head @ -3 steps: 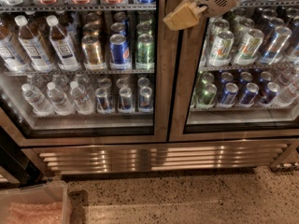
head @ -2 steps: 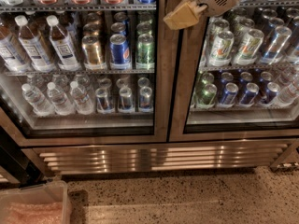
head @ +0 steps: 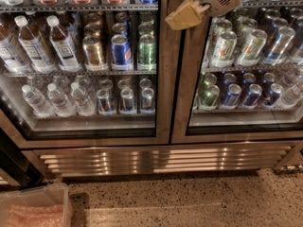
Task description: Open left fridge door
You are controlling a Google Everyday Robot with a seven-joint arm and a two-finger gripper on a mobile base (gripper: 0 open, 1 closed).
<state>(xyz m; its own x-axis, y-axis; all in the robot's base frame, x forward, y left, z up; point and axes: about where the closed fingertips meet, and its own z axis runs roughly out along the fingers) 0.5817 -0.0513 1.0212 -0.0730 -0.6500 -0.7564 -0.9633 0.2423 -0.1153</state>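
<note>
The left fridge door point(head: 163, 79) is a glass pane in a bronze-tinted steel frame. It looks shut, flush with the matching door beside it. Bottles and cans stand on shelves behind it. My gripper point(head: 181, 16) comes in from the top right on a white arm. Its tan tip sits in front of the upper part of the middle frame strip, where the two doors meet. I cannot tell whether it touches the frame.
The right glass door point(head: 246, 122) shows mostly cans. A steel vent grille point(head: 161, 160) runs under both doors. A clear plastic bin point(head: 33, 207) stands on the speckled floor point(head: 189, 202) at the bottom left, by a dark post point(head: 12, 162).
</note>
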